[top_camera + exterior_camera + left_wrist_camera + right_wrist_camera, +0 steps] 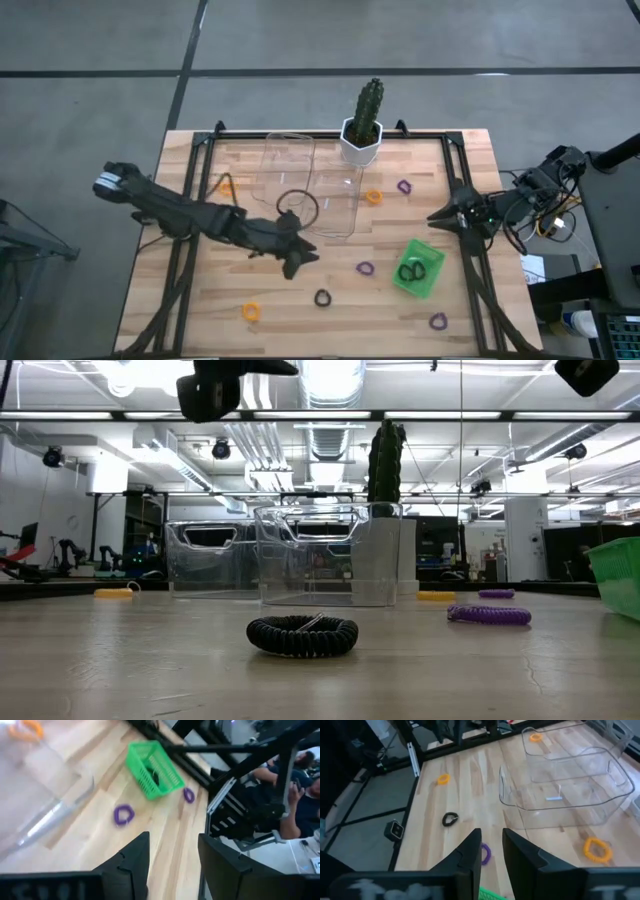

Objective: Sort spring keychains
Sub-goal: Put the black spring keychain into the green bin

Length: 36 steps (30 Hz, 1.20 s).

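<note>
Spring keychains lie scattered on the wooden table: purple ones [365,268] [404,186] [437,320], orange ones [373,197] [250,311] [227,185] and a black one [322,297]. Black keychains [411,271] lie inside the green square tray [430,262]. My left gripper [298,264] hovers over the table's middle, near the clear trays. It is open with nothing between its fingers [172,862]. My right gripper [436,215] hangs at the table's right edge, pointing toward the middle. Its fingers stand a narrow gap apart [491,847] with nothing between them.
Two clear plastic trays [310,185] stand at the far middle, and a loop of my left arm's cable shows over the nearer one. A potted cactus [362,128] stands at the far edge. A dark metal frame [470,250] runs along the table's sides. A person [300,795] sits beyond the table.
</note>
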Each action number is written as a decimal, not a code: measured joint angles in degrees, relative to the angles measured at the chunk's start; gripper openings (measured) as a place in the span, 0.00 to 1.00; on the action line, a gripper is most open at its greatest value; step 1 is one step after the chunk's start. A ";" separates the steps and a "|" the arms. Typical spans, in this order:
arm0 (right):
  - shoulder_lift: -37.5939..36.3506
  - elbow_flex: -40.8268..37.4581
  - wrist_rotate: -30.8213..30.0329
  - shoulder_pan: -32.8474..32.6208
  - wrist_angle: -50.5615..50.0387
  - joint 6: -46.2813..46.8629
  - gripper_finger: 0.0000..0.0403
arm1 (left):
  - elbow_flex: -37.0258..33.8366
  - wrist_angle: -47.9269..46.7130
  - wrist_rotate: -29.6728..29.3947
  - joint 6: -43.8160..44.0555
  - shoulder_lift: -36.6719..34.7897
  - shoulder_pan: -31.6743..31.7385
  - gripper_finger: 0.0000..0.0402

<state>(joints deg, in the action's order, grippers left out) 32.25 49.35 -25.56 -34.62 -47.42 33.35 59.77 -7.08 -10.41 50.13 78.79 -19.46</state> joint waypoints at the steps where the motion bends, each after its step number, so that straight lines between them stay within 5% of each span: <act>1: 0.02 -0.05 0.02 -0.01 -0.04 -0.47 0.19 | 0.36 0.01 0.02 1.32 1.09 -0.46 0.40; 10: 0.11 -0.67 0.04 0.01 -0.15 -1.93 0.17 | 3.99 0.10 -0.56 10.68 9.45 -6.52 0.40; 17: 0.12 -0.82 0.04 0.00 -0.13 -3.31 0.16 | 10.80 -3.59 -7.87 13.12 16.10 -10.15 0.40; 29: 0.00 -0.84 1.85 -0.01 3.84 -14.24 0.16 | 33.28 -27.73 -8.76 17.49 32.01 -10.82 0.40; 36: 0.07 -0.84 5.07 -0.01 6.23 -15.61 0.15 | 39.39 -30.58 -8.75 18.58 37.54 -10.80 0.40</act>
<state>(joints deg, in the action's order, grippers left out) 32.32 48.51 -20.49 -34.63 -41.19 17.74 99.15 -37.66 -19.17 68.71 116.33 -30.26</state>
